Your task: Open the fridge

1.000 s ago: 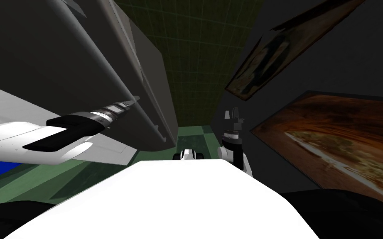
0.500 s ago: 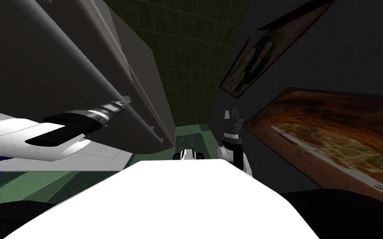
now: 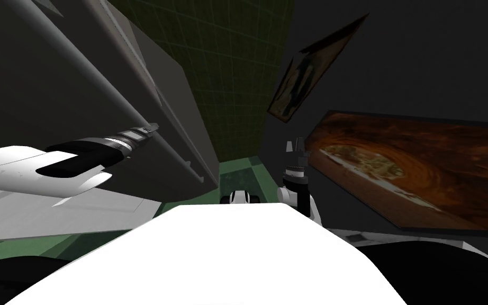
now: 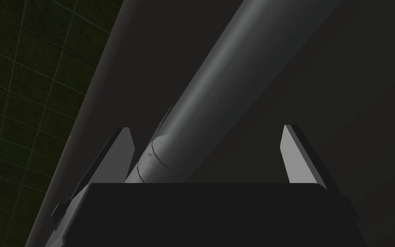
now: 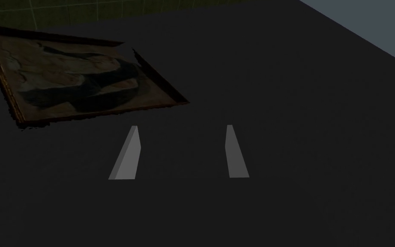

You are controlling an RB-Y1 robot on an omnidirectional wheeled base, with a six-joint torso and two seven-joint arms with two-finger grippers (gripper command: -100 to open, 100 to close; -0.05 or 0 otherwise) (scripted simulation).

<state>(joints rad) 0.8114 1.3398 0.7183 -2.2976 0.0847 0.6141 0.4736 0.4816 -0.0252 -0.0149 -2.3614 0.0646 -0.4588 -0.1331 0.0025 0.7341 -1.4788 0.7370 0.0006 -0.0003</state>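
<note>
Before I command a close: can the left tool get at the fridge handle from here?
Likely yes: the left tool has its open fingers astride the grey fridge handle, which sits nearer one finger, with nothing in between.

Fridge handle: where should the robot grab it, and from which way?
Grab the long round bar of the fridge handle, coming straight at the door from its front. It is a slim cylinder standing off the door, so a finger fits each side. The open left gripper straddles it, but off-centre; centring first would probably help.

Fridge handle (image 4: 209, 98) running out of view at far end, near end lying hidden behind left tool (image 4: 206, 128) body
</note>
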